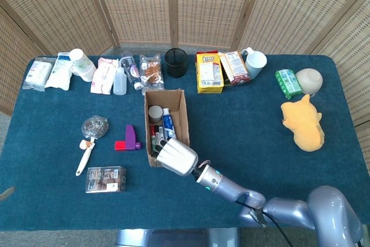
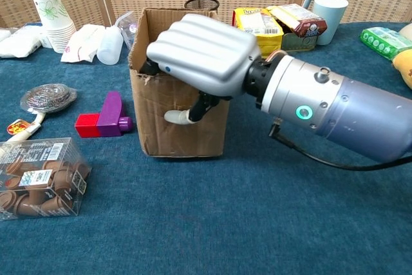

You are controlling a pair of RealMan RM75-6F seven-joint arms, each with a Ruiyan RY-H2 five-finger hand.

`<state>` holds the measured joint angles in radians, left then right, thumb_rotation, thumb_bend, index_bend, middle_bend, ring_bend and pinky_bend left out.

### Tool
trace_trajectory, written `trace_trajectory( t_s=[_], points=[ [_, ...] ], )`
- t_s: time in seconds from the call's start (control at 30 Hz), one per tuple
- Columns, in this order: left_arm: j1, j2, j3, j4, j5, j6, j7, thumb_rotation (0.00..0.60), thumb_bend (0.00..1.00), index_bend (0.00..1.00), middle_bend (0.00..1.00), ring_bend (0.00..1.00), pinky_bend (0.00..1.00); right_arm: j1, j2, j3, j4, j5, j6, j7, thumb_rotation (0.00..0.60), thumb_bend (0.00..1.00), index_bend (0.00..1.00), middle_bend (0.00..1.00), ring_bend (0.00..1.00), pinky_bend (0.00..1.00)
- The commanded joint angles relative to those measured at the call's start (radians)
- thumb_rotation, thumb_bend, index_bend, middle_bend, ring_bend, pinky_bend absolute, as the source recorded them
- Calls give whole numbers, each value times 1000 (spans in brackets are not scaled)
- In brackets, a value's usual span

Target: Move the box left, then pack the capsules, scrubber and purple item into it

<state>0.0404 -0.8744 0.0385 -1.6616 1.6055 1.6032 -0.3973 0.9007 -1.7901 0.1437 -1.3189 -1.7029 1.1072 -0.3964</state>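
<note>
1. One hand is working: the right hand (image 2: 203,53) has its fingers hooked over the near rim of the cardboard box (image 2: 158,123), with the thumb pressed against the outside of the near wall, so it pinches that wall between them.
2. From above, the right hand (image 1: 176,158) covers the near end of the box (image 1: 180,114), and its silver forearm (image 1: 228,187) runs off toward the lower right.
3. Box stands upright and open-topped on the blue tablecloth (image 1: 248,137), long side running away from the robot; markers and a tube lie inside, and a small round container sits at the far end.
4. Just left of the box lies the purple item (image 2: 113,113), joined to a red block (image 2: 86,125), apart from the cardboard.
5. Further left is the scrubber (image 1: 94,126), a steel-wool ball with a white handle pointing toward the robot.
6. Nearest the robot on the left sits the clear pack of capsules (image 2: 38,185), brown pods visible inside, well apart from the box.
7. Along the far edge: paper cups (image 1: 81,62), white packets, a squeeze bottle (image 1: 119,81), a black mesh cup (image 1: 176,62), a yellow snack box (image 1: 208,72) and a pale blue mug (image 1: 255,60).
8. Off to the right lies a yellow plush toy (image 1: 303,124), with a green pack (image 1: 287,83) and a pale round bowl (image 1: 308,80) behind it.
9. Left hand: only a fingertip visible, at the left edge of the head view.
</note>
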Motion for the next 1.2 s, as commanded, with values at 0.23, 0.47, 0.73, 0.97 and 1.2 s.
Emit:
trace_trajectory(
  t_s=[0.23, 0.47, 0.73, 0.97, 1.2],
  points=[
    [3, 5, -3, 10, -8, 6, -26, 600, 9, 0, 0, 0, 0, 3, -40, 5, 13, 32, -17, -18, 600, 197, 242, 407, 367, 629],
    [2, 6, -3, 16, -8, 3, -35, 600, 10, 0, 0, 0, 0, 2, 36, 22, -135, 134, -120, -53, 600, 0, 0, 5, 54, 403],
    [7, 7, -3, 15, -7, 11, -36, 600, 10, 0, 0, 0, 0, -31, 130, 26, -314, 153, -91, -91, 600, 0, 0, 0, 34, 390],
    [12, 8, 0, 15, 2, 23, -39, 600, 10, 0, 0, 0, 0, -97, 263, 4, -396, 83, 20, -24, 600, 0, 3, 39, 54, 391],
    [9, 5, 3, 4, 11, 18, -20, 600, 10, 0, 0, 0, 0, -193, 410, 6, -403, 54, 177, 168, 600, 0, 37, 53, 60, 382]
  ],
)
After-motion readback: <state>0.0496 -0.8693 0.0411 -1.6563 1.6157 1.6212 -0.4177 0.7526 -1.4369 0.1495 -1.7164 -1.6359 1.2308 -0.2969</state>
